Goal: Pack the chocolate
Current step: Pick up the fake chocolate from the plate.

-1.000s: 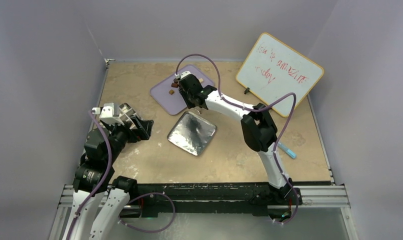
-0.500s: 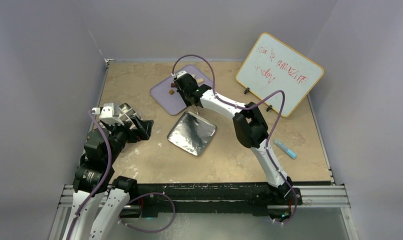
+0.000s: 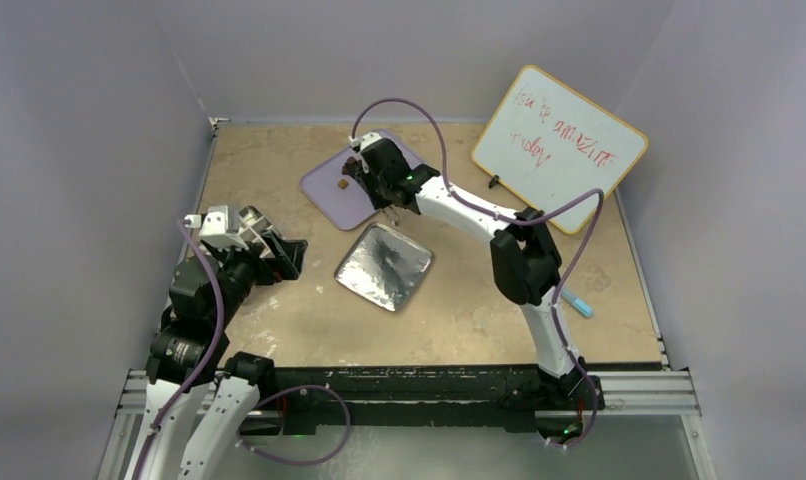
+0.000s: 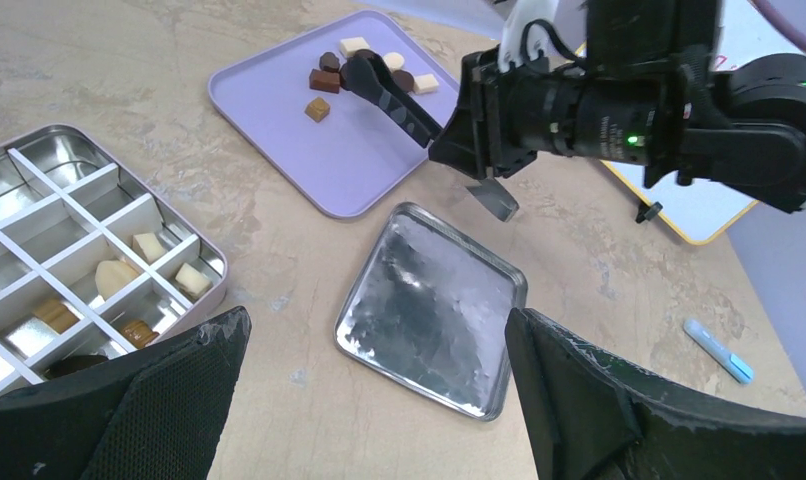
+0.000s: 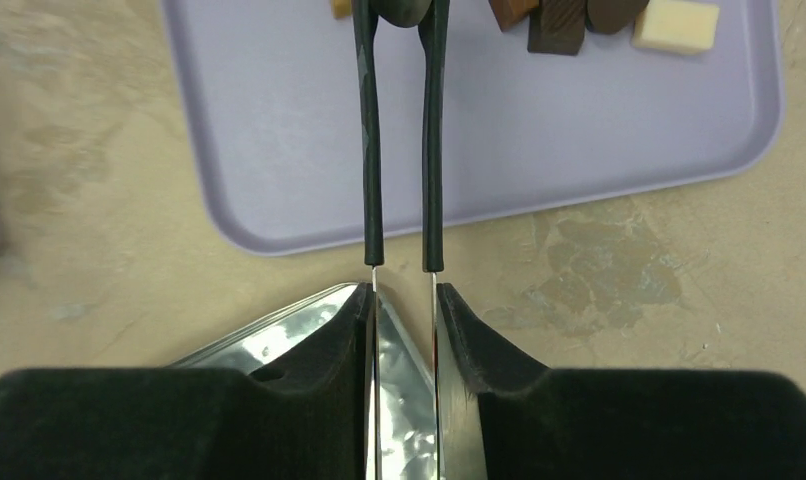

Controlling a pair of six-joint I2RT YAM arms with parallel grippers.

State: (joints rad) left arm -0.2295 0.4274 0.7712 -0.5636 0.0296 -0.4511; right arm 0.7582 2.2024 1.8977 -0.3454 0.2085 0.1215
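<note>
Several chocolate lumps (image 4: 324, 78), dark, caramel and cream, lie on the lilac tray (image 4: 279, 150) at the far middle of the table. They also show in the right wrist view (image 5: 559, 25). My right gripper (image 5: 402, 300) is shut on black-tipped metal tongs (image 5: 371, 150). The tongs reach over the tray, and their tips sit on either side of a dark lump (image 5: 401, 8) at the top edge of that view. My left gripper (image 4: 374, 320) is open and empty, above the table at the left. A divided tin (image 4: 214, 265) beside it holds a few lumps (image 4: 114, 275).
A shiny silver lid (image 3: 384, 265) lies flat mid-table, just in front of the tray (image 3: 324, 195). A whiteboard (image 3: 559, 145) stands at the back right. A blue marker (image 3: 576, 300) lies at the right. Grey walls enclose the table.
My right gripper with the tongs has shifted slightly over the tray, and its elbow has swung to the right. The left arm has not moved.
</note>
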